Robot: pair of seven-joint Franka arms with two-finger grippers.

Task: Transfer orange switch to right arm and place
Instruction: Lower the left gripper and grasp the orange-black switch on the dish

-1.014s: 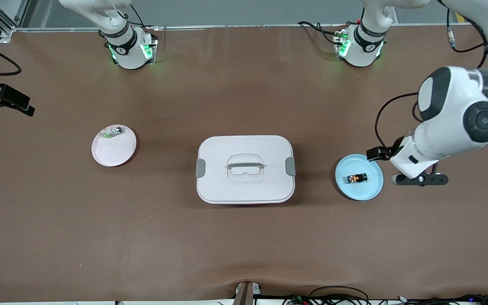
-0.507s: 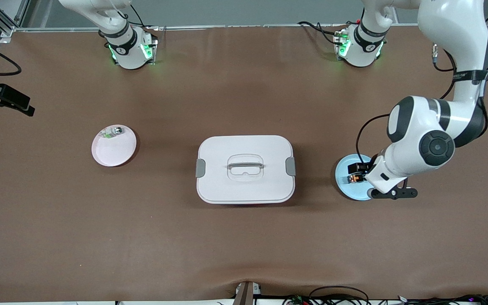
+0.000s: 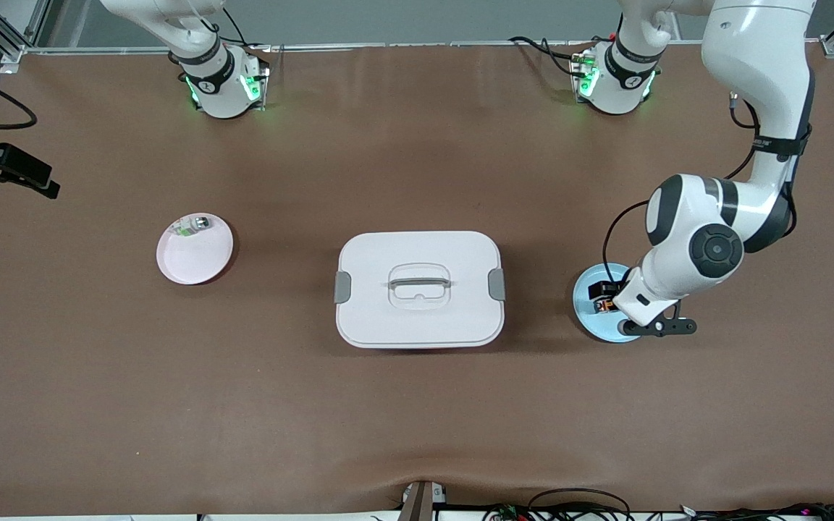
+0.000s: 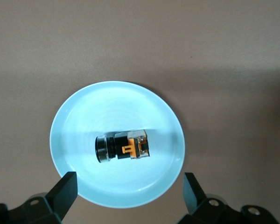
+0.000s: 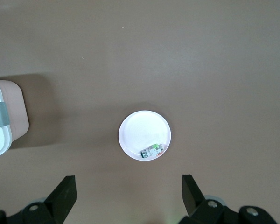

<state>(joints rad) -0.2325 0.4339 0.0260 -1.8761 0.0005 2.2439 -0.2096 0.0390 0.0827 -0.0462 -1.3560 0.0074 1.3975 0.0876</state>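
Coming almost straight down, the left tool point(image 4: 128, 193) now hangs wide-jawed over the blue plate point(image 3: 585, 312) where the orange switch point(image 4: 123, 147) lies ungrasped at centre, the right tool point(image 5: 126, 193) waiting wide above the pink plate point(image 5: 133, 128), so pickup, handover and placing all remain.

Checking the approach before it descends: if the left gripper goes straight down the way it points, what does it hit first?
Most likely the orange switch, lying on the round light-blue plate. The open left gripper hangs over that plate, though the switch sits slightly off its centre line.
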